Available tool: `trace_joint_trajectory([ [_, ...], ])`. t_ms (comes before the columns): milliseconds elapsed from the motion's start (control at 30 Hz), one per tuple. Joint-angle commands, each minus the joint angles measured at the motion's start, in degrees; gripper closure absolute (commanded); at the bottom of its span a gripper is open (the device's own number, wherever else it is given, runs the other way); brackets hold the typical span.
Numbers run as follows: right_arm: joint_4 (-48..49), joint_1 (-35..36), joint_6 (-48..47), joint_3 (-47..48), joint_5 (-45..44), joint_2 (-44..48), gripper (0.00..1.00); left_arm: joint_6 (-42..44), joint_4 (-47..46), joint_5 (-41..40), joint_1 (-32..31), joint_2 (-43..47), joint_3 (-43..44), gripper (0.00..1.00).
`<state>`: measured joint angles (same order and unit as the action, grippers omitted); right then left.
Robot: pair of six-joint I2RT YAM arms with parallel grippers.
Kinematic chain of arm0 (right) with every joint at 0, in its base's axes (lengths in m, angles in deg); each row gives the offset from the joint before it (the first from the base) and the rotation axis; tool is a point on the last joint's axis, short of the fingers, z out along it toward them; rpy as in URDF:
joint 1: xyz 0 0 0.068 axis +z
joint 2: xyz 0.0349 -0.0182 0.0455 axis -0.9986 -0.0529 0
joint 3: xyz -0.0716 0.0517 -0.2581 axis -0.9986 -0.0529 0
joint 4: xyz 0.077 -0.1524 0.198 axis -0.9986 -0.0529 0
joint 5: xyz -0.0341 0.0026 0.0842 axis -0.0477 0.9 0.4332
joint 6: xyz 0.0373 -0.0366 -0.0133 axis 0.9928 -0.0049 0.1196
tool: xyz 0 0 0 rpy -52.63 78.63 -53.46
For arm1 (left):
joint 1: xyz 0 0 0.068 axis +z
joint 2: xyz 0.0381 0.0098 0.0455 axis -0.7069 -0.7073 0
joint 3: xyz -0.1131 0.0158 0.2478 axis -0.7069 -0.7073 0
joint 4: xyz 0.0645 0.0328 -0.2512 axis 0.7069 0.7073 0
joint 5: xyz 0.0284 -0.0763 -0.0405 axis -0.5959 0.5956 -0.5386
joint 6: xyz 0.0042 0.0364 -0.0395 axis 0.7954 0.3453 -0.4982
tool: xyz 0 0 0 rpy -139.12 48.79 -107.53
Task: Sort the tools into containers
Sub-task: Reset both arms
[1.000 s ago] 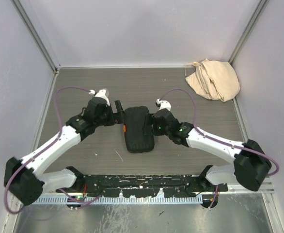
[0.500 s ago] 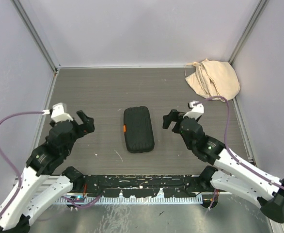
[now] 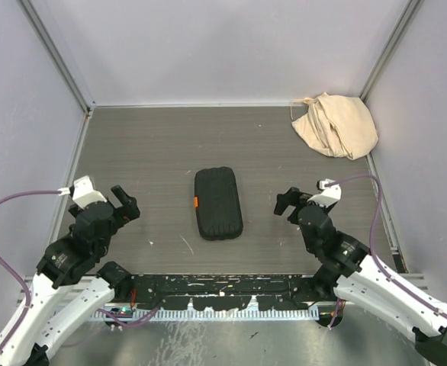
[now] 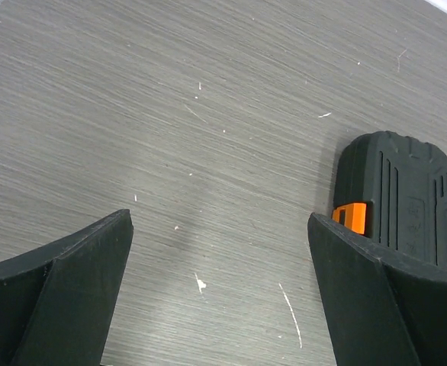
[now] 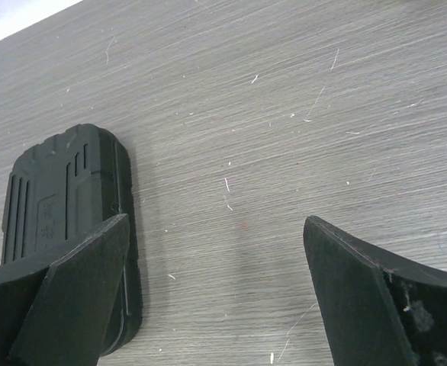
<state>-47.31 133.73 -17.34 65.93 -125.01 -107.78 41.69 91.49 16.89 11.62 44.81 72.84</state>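
Observation:
The container, a black ribbed tool case, lies shut in the middle of the table with its orange latch on the left side. No tools show in any view. My left gripper hovers open to the left of the case, well apart from it. In the left wrist view the case and its latch sit beyond the right finger, and bare table lies inside the left gripper. My right gripper is open to the right of the case. The right wrist view shows the case behind the left finger.
A crumpled beige cloth bag lies in the far right corner. Grey walls close in the table on three sides. A black rail with the arm bases runs along the near edge.
Both arms have pulled back from the case's sides toward the near edge, left arm going left and right arm going right. The right jaws spread a little wider.

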Motion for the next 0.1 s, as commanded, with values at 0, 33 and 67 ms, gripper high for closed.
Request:
trace_joint_trajectory([
  [0,1.0,0.1,2.2,0.3,-2.3,0.7,0.00,-1.1,-0.5,-2.0,0.0,-0.4,0.5,0.02],
  [33,0.9,0.1,2.3,0.4,-2.5,0.6,0.00,-1.1,-0.4,-2.1,0.0,-0.5,0.4,0.02],
  [67,0.7,0.1,2.6,0.7,-2.6,0.6,0.00,-1.1,-0.4,-2.1,-0.1,-0.6,0.5,0.02],
])
